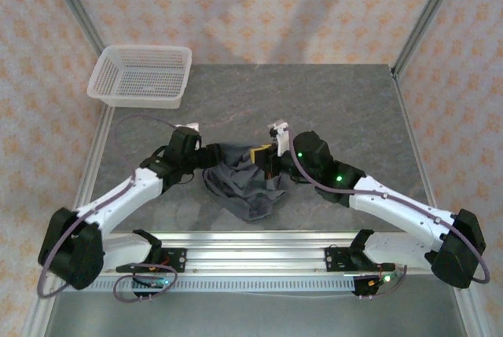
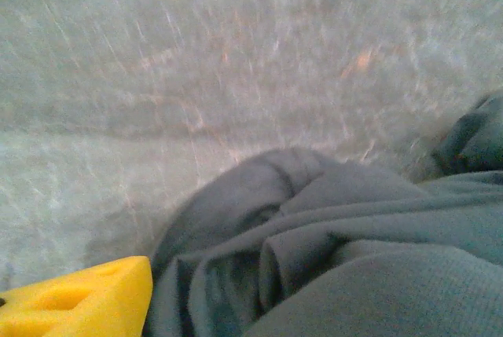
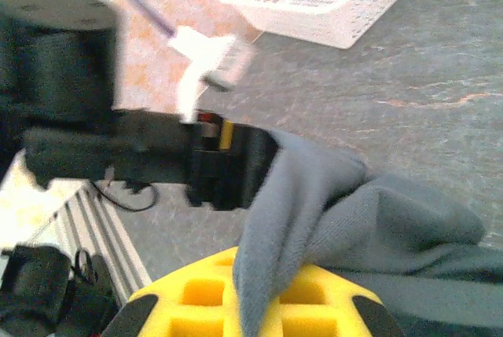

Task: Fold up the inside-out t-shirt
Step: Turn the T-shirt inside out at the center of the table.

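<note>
Shirt (image 1: pixel 244 188) sits crumpled on the table (image 1: pixel 330 109), centre-front, betw. both arms. R jaws clenched on a shirt fold, fabric draped over a yellow pad (image 3: pixel 330 317). L jaws touch the heap's left side; we can't tell if they're released.

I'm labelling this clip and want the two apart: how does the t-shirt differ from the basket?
The t-shirt is dark grey soft cloth, while the basket is white rigid mesh. The t-shirt lies crumpled in a heap mid-table, while the basket stands upright at the far left corner. Both rest on the grey table.
</note>
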Controlling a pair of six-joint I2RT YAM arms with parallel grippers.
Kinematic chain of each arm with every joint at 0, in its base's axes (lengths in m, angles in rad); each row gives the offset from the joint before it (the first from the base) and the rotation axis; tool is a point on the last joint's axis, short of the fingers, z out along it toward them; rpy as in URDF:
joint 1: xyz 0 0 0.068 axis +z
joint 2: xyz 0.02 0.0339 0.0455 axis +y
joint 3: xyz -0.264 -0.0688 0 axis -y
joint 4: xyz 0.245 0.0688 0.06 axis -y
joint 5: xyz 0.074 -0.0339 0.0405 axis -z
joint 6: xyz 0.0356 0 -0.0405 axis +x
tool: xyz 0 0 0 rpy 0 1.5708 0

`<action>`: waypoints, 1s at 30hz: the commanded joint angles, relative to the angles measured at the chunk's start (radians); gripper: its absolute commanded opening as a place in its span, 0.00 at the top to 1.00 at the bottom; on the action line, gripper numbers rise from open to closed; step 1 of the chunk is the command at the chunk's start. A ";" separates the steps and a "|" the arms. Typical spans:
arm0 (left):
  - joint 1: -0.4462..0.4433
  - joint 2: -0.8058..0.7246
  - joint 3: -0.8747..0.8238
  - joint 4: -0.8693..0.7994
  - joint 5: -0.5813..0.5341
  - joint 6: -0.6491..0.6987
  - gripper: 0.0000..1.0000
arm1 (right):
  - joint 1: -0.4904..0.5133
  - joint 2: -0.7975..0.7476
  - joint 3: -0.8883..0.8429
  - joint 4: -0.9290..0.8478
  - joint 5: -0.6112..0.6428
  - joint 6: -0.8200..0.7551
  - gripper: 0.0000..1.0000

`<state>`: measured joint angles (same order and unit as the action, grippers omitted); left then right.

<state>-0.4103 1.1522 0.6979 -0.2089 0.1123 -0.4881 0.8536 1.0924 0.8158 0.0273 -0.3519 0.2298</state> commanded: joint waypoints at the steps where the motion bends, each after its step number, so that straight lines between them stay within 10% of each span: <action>1: 0.008 -0.150 -0.007 -0.010 -0.124 0.011 0.26 | -0.044 -0.012 -0.023 0.080 0.009 0.092 1.00; 11: -0.131 -0.325 0.005 -0.098 0.091 0.078 0.31 | -0.118 0.064 -0.011 0.115 -0.026 0.152 1.00; 16: -0.219 -0.246 0.029 0.000 0.290 0.173 0.70 | -0.119 0.117 0.013 0.113 -0.040 0.178 1.00; 21: -0.335 -0.145 0.076 0.019 0.175 0.200 0.96 | -0.119 0.132 0.013 0.109 -0.036 0.197 1.00; 30: -0.342 0.105 0.175 -0.043 -0.158 0.115 0.69 | -0.119 0.138 0.032 0.086 -0.047 0.205 1.00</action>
<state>-0.7582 1.2098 0.8230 -0.2287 0.1085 -0.3618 0.7387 1.2282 0.8066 0.1013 -0.3843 0.4194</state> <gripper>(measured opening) 0.294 0.046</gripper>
